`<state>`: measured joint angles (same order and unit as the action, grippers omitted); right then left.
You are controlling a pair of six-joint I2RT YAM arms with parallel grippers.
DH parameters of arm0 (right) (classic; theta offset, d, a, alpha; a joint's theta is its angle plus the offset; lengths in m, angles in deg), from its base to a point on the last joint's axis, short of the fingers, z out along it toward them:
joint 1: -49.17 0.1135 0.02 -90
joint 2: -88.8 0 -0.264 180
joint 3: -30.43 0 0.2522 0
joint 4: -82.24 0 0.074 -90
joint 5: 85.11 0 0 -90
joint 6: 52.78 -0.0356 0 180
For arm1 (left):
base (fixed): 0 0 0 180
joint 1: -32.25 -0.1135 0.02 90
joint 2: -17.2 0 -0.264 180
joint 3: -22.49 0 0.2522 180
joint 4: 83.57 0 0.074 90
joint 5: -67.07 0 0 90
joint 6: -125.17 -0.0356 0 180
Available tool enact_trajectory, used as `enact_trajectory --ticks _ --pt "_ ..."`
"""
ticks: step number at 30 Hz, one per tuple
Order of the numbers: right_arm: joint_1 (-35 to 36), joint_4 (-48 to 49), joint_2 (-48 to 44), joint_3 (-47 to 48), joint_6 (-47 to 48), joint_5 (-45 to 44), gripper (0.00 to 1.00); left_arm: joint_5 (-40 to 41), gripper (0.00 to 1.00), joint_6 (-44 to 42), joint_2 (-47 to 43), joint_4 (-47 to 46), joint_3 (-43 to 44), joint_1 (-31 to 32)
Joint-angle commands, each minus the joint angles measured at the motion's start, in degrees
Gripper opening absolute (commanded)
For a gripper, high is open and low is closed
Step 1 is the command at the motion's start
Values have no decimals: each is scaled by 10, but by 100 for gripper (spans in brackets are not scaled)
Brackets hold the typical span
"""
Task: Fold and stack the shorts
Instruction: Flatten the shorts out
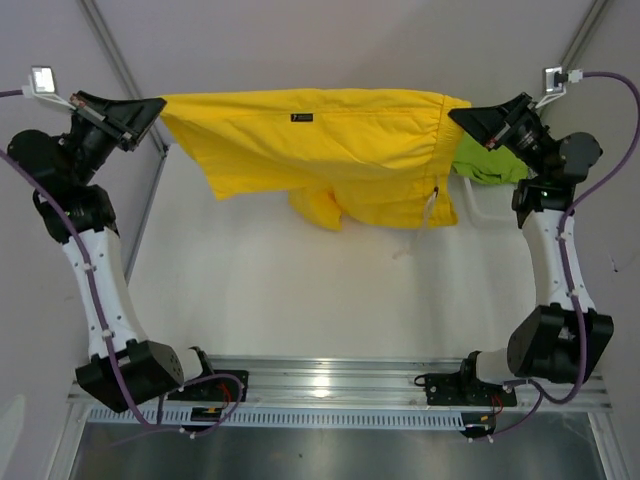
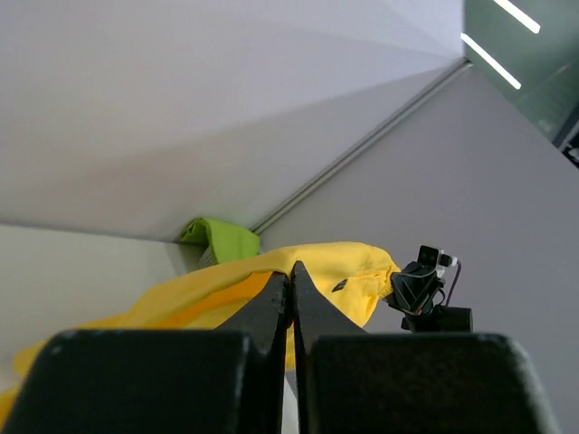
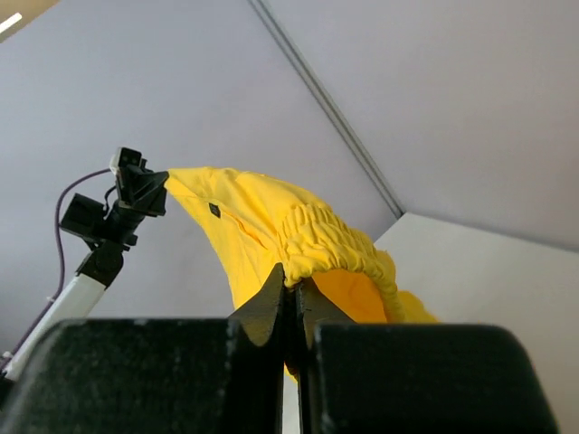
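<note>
Each pinching one end of the yellow shorts (image 1: 330, 150) stretched above the counter's (image 1: 280, 300) far edge, the left tool (image 1: 158, 104) and right tool (image 1: 455, 116) should lower together, cloth taut, clear of the green shorts (image 1: 485, 165).

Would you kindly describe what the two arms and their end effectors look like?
Both arms look alike. The left arm and right arm have white tubular links between chunky black joint housings, with purple cables running along them. The left end effector and right end effector are black, each with two flat fingers tapering to points.
</note>
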<state>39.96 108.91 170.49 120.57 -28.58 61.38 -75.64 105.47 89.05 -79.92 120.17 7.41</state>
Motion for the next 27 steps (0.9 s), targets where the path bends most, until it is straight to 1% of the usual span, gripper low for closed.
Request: enact_trajectory --ticks 1,2,3,4,5,7,9,11,13,14,16,17,19,24,27 --pt "-9 7 -94 8 43 -14 0 -34 0 95 -45 -68 31 -36" --pt "-9 -75 -112 26 97 -31 0 -48 0 110 -56 -75 34 -56" --pt "-9 -109 -129 34 121 -41 0 -56 0 125 -60 -83 40 -67" --pt "-9 -131 -153 39 137 -48 0 -62 0 161 -64 -93 41 -78" --pt "-9 -155 -162 45 145 -56 0 -70 0 182 -68 -119 41 -97" --pt "-9 -162 -172 47 143 -53 0 -83 0 220 -69 -140 37 -108" --pt "-8 -117 -179 25 108 -47 0 -77 0 232 -75 -155 27 -110" --pt "-8 -93 -192 11 103 -54 0 -65 0 278 -81 -231 -7 -110" --pt "-7 -110 -196 10 121 -68 0 -52 0 330 -80 -292 -33 -111" --pt "-6 -129 -186 15 127 -74 0 -51 0 331 -76 -305 -31 -111" --pt "-6 -135 -162 34 125 -70 0 -43 0 307 -65 -291 -24 -111" --pt "-6 -127 -149 39 112 -67 0 -40 0 296 -59 -270 -22 -111" --pt "-6 -104 -112 43 91 -65 0 -28 0 277 -40 -257 -20 -111" --pt "6 -77 -24 70 69 -67 0 -12 0 252 -2 -252 -22 -110" --pt "14 -51 7 90 52 -60 0 -11 0 240 11 -257 -16 -102"
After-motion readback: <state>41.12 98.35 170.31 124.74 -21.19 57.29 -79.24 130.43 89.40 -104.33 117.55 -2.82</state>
